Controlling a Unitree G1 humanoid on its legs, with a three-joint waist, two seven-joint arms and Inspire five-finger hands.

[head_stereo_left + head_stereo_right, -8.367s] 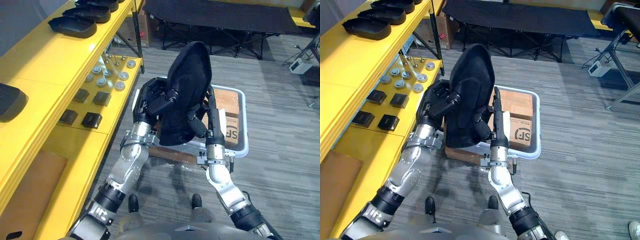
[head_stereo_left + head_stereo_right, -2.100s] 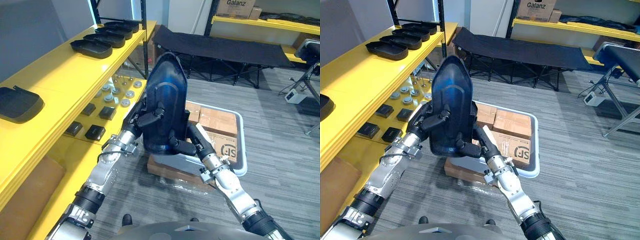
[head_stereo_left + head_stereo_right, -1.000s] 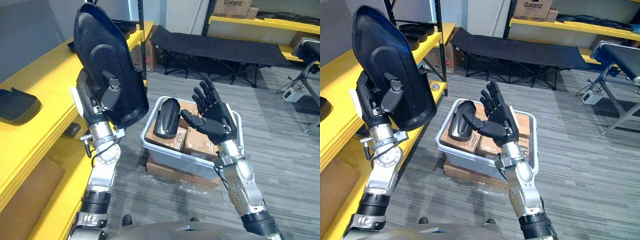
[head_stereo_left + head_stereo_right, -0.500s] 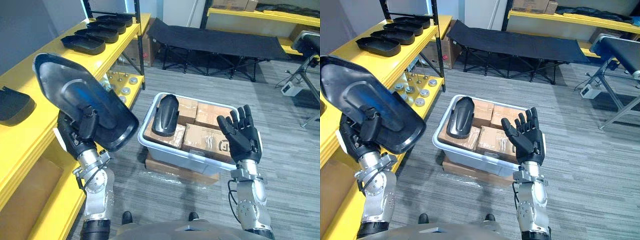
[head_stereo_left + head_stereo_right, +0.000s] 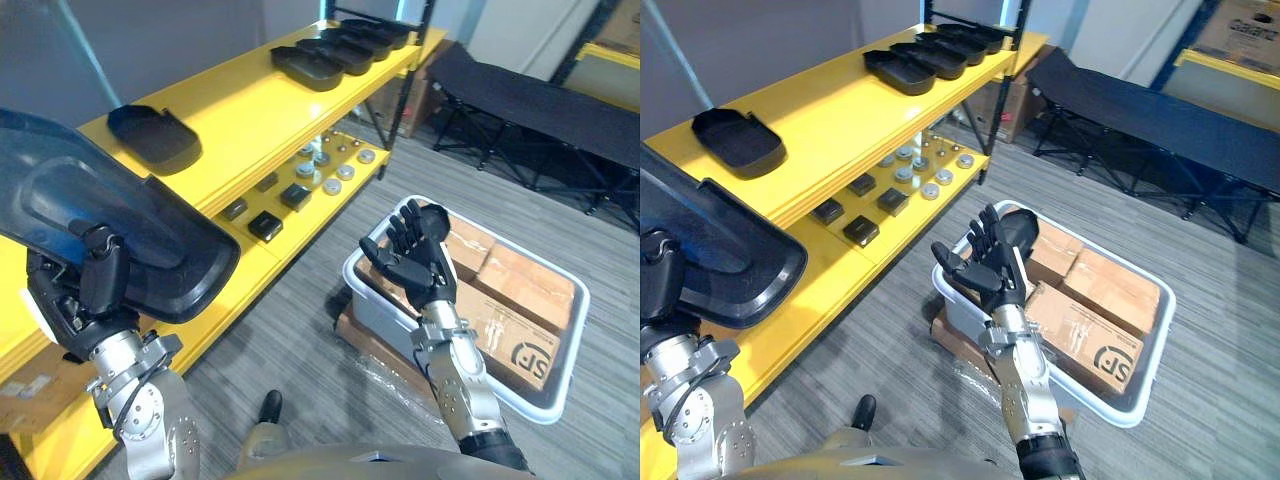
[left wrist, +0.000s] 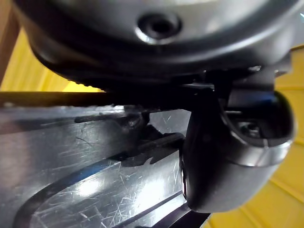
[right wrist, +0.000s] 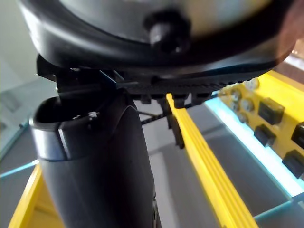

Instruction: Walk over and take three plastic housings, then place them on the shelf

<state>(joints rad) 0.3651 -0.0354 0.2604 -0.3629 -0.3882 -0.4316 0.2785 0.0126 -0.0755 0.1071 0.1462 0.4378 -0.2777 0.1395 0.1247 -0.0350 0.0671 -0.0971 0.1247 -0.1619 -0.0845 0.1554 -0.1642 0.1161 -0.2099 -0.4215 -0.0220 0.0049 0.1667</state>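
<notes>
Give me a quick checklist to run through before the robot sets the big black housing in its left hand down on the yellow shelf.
1. Grip: left hand is curled on the large black plastic housing: ok.
2. Right hand is open and apart from the load, raised before the grey plastic bin: ok.
3. Free spot: the yellow shelf is bare between the single black housing and the row of black housings: ok.
4. Shelf directly under the held housing: hidden by it, cannot tell.
5. Housing resting on the shelf: not ok, it is held up and tilted.
</notes>
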